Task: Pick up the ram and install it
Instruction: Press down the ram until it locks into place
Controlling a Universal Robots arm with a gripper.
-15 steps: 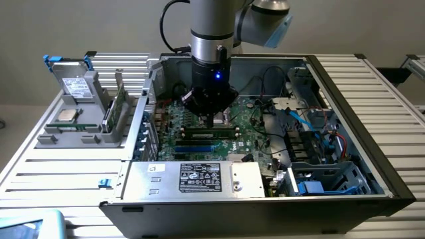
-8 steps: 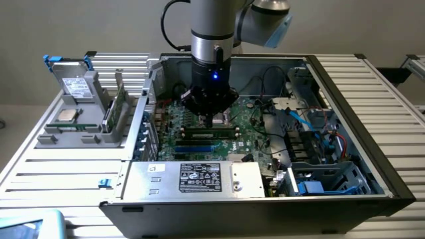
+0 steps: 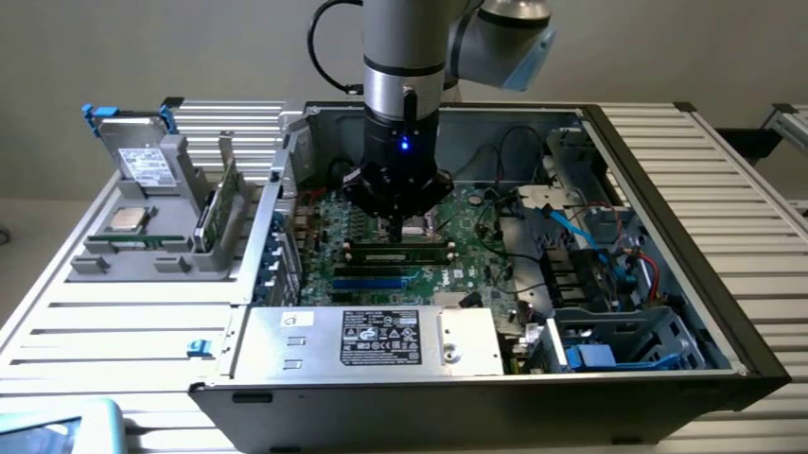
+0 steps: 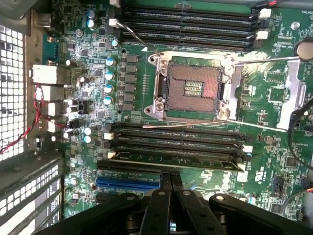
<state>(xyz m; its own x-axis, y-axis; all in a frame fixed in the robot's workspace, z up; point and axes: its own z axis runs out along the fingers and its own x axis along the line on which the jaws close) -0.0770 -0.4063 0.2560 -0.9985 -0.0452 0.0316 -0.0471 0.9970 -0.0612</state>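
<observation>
- The thin, narrow green ram stick (image 3: 399, 252) is lying lengthwise in a black memory slot on the green motherboard (image 3: 474, 222), inside the open grey metal computer case (image 3: 669, 189).
- In the wrist view, the same ram stick (image 4: 171, 162) is sitting in the slot nearest the camera within a bank of four black slots, with a white clip at one end.
- The black gripper (image 3: 401, 230) is reaching down from the silver arm, its tip just above or touching the ram; contact cannot be told.
- The jaws are pressed fully together and are grasping nothing; in the wrist view the gripper (image 4: 171, 182) is showing its two dark fingers (image 4: 165, 188) meeting just beside the ram.
- Beyond the ram, the square silver-framed processor socket (image 4: 193, 88) is standing open and bare, with a second bank of black memory slots (image 4: 188, 27) on its far side.
- A blue expansion slot (image 4: 128, 184) is lying beside the gripper.
- A silver power supply box with a black label (image 3: 378, 338) is sitting at the case's near edge.
- On the exterior view's left, a grey parts rack (image 3: 158, 218) is resting on the white slatted tabletop (image 3: 114, 331), holding a taller green card (image 3: 225, 203) upright and a square silver processor chip (image 3: 128, 219).
</observation>
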